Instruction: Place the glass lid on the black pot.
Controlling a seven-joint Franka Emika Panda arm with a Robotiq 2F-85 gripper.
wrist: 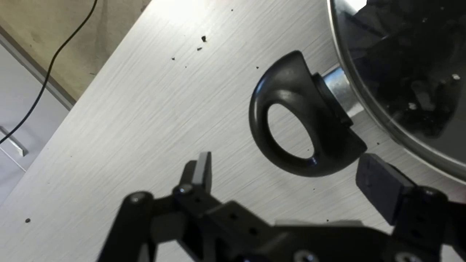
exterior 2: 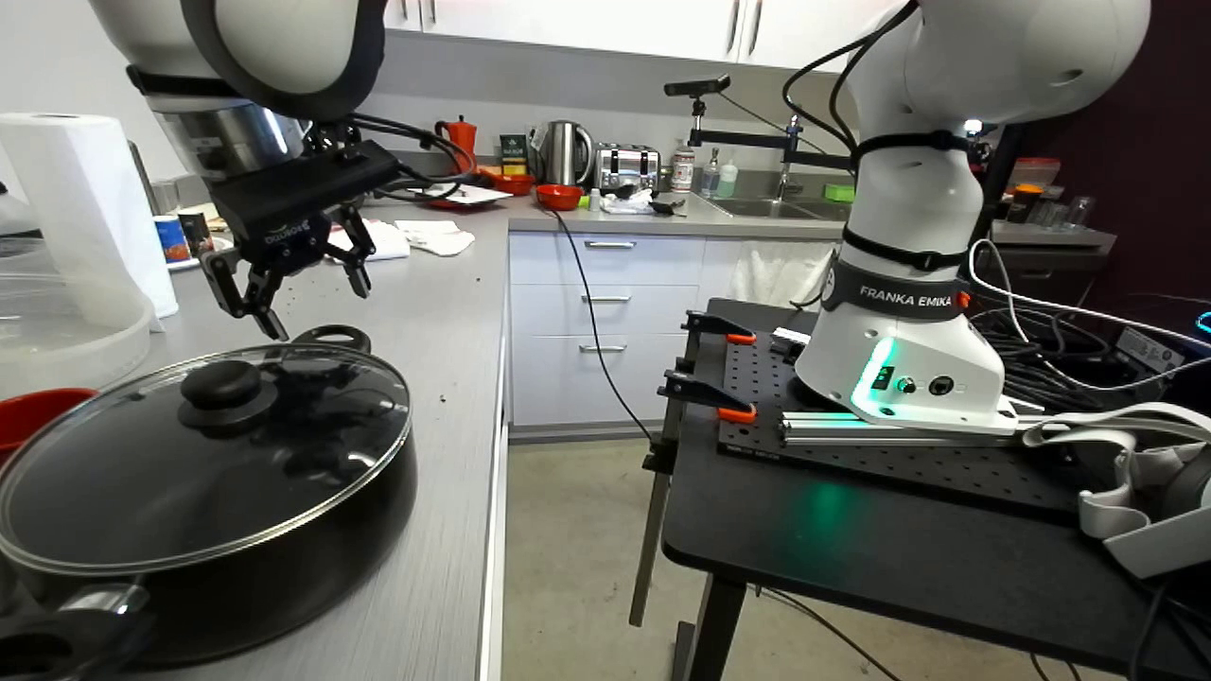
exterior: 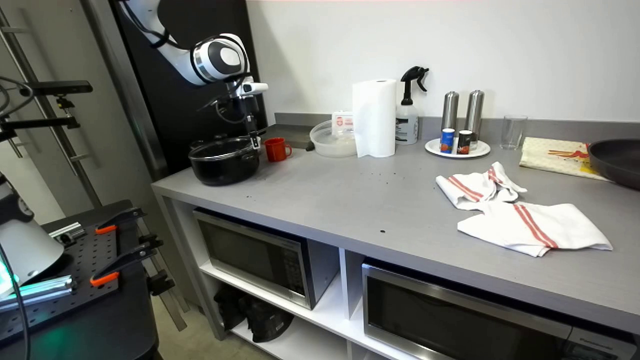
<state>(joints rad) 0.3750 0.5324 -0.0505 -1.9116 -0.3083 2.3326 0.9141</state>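
Red mug (exterior 2: 33,416): sitting just beside the black pot (exterior 2: 284,586); worth steering around on any swing.
Glass lid (exterior 2: 180,473): resting on the pot in both exterior views; looking seated, though the full rim fit isn't showing.
Lid knob (exterior 2: 220,383): standing free on the lid, nothing gripping it; if reseating, I'd be taking it squarely and easing the lid down level.
Black pot: standing upright on the counter (exterior 2: 454,378), carrying the lid.
Gripper (exterior 2: 315,305): hanging near a side handle (wrist: 313,116), fingers standing apart, holding nothing.
Side handle: sticking out just beside one fingertip in the wrist view; contact can't be told.
Lid placement: looking done; a clean exit is probably all that's remaining. I'd be rising straight up first, fingers spread, swinging only once both tips are clearing handle and lid rim.
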